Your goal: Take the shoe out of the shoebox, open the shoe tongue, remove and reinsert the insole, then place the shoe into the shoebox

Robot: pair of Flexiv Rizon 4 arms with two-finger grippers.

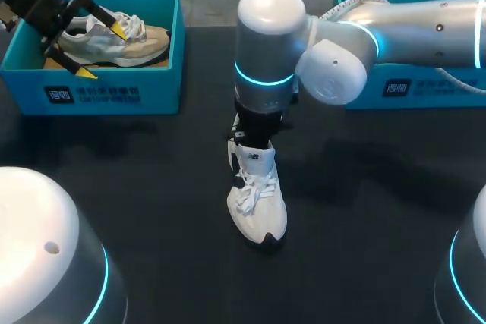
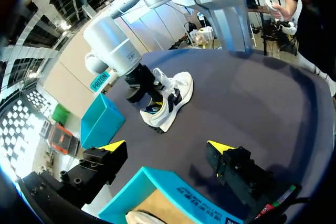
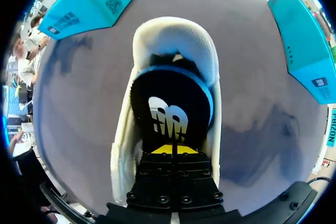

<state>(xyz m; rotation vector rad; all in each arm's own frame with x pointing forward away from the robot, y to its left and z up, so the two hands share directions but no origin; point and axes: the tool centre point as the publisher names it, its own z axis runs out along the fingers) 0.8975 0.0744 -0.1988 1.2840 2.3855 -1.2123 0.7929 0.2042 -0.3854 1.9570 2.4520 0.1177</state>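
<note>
Head: white shoe [image 1: 257,199] out on table [image 1: 380,225], frame centre, right arm [image 1: 395,28] over its heel. Left gripper [image 1: 104,51] released, upper left above shoebox [image 1: 114,92] holding a beige shoe [image 1: 144,42]
Left wrist: fingers spread, nothing between
Right wrist: right gripper [image 3: 175,150] clenched on black insole [image 3: 170,114] in the shoe. Unboxing looks done, insole step underway, reboxing left

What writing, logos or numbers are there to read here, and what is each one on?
Left shoebox front: white print beside a square mark, too blurred to read.
Right shoebox front: similar print, too blurred.
White shoe tongue: small dark "NB" logo.
Black piece in the shoe: a white logo, a sign, no words.
Right arm label: letters warped, not surely readable.
Nothing else can be quoted with certainty.
</note>
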